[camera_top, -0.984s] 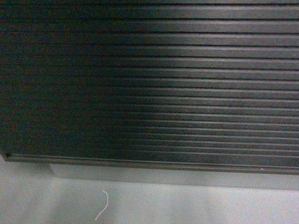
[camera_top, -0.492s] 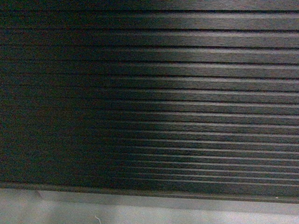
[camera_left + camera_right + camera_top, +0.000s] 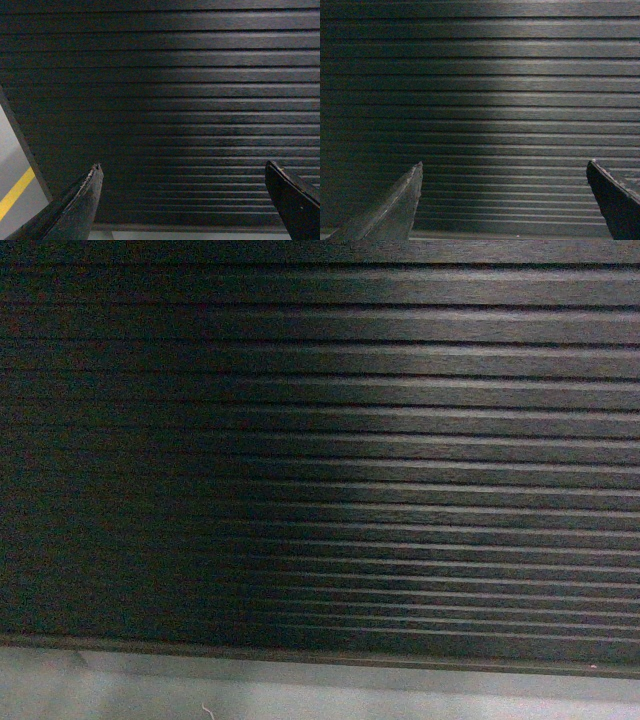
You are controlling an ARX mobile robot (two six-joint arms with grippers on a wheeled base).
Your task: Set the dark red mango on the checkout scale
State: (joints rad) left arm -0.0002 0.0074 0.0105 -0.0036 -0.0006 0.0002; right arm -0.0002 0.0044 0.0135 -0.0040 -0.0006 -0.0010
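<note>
Floor strip at 6 o'clock has narrowed; checkout [image 3: 320, 440] fills view. Left gripper [image 3: 185, 200] and right gripper [image 3: 505, 200] gape empty; mango, scale unseen.

checkout [image 3: 320, 460]: ribbed dark front panel fills head view, ribs horizontal, right half lit brighter than left | lower edge meets pale floor strip at frame bottom | same panel close in both wrist views | counter top not visible | mango, scale: not in frame
</note>
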